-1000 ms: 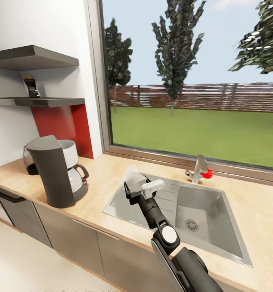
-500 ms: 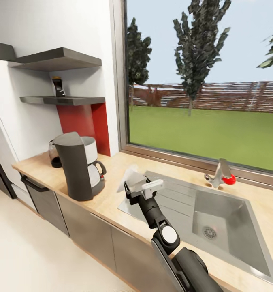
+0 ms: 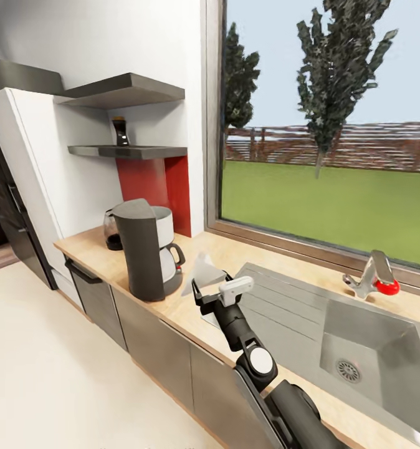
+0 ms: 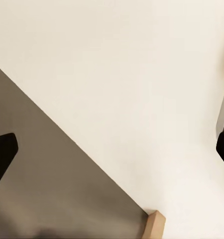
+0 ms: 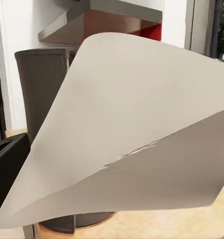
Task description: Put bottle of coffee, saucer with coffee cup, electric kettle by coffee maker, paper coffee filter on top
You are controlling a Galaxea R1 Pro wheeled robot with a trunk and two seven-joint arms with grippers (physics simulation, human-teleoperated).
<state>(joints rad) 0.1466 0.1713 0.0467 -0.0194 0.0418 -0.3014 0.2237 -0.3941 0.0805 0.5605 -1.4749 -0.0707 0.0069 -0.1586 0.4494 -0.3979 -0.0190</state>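
My right pincer [image 3: 205, 288] pinches the paper coffee filter [image 3: 204, 274] over the worktop [image 3: 191, 305] edge, right of the coffee maker [image 3: 144, 249].

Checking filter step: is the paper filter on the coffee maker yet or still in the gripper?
Still in the gripper. The right gripper holds the paper filter in the air beside the coffee maker, whose top is bare.

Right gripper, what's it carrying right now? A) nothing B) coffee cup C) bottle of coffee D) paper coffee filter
D: the right gripper is shut on the paper coffee filter, a pale folded cone held above the countertop just short of the coffee maker, while the bottle of coffee stands on the shelf.
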